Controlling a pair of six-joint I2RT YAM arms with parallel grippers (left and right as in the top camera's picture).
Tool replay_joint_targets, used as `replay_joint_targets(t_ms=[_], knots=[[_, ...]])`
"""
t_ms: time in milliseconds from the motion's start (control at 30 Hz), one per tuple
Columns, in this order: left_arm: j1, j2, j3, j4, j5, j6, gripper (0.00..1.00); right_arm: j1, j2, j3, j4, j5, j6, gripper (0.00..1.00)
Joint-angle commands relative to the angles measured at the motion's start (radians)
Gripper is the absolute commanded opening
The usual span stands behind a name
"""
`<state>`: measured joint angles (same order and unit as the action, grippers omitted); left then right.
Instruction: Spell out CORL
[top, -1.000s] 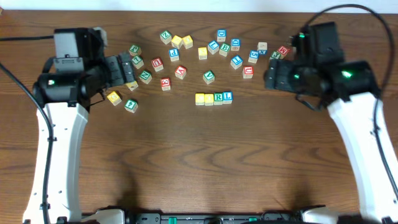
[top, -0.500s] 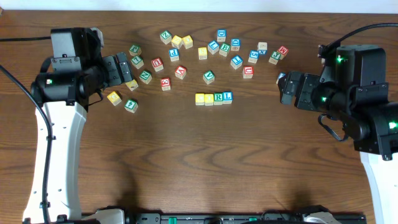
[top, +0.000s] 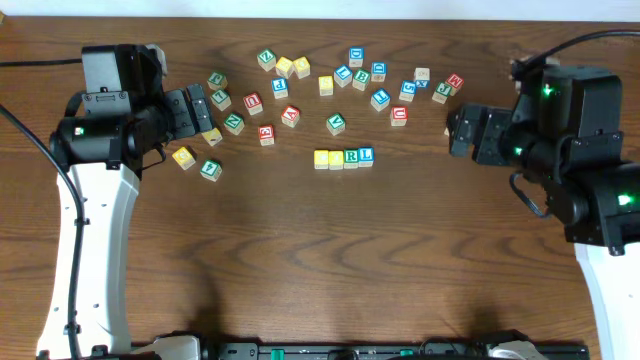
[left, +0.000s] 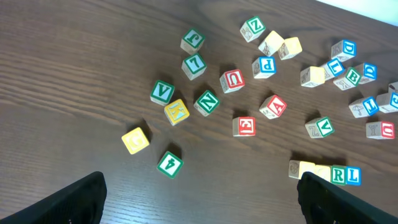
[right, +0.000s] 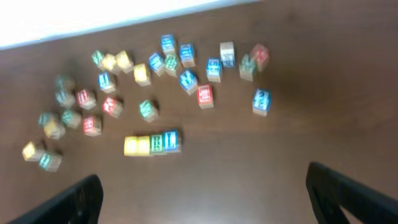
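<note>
Wooden letter cubes spelling CORL (top: 343, 157) sit touching in one short row mid-way across the brown wooden table (top: 300, 260), long axis running side to side between the arms, just in front of the scattered spare cubes (top: 326, 85). That row lies rightward of the left gripper (top: 205, 112) and leftward of the right gripper (top: 460, 131), the right looking slightly nearer; both claws stand released, grasping nothing. Legible are its green R (left: 337, 175) and blue L (left: 352, 175), the two yellow faces (left: 311, 169) unreadable; among the spares, a green V (left: 162, 92) and a red U (left: 231, 79).
</note>
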<state>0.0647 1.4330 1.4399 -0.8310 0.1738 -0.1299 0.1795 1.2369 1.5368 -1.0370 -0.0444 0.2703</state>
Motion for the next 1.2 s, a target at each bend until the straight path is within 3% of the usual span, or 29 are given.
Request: replay_joint_targets(t_ms=[0, 300, 533, 800, 1000, 1167], knots=[[0.003, 0.004, 0.008, -0.002, -0.01, 0.006, 0.97, -0.005, -0.075, -0.117, 0.106, 0.019, -0.13, 0.99], [0.003, 0.004, 0.008, -0.002, -0.01, 0.006, 0.97, -0.087, -0.424, -0.698, 0.668, -0.101, -0.145, 0.99], [0.003, 0.004, 0.008, -0.003, -0.01, 0.006, 0.97, -0.124, -0.761, -1.123, 0.937, -0.097, -0.156, 0.99], [0.003, 0.004, 0.008, -0.003, -0.01, 0.006, 0.97, -0.146, -1.094, -1.415, 1.017, -0.105, -0.155, 0.99], [0.003, 0.004, 0.008, -0.002, -0.01, 0.006, 0.97, -0.146, -1.213, -1.534, 1.021, -0.105, -0.154, 0.99], [0.003, 0.004, 0.008, -0.002, -0.01, 0.006, 0.97, -0.145, -1.232, -1.531, 0.974, -0.105, -0.153, 0.99]])
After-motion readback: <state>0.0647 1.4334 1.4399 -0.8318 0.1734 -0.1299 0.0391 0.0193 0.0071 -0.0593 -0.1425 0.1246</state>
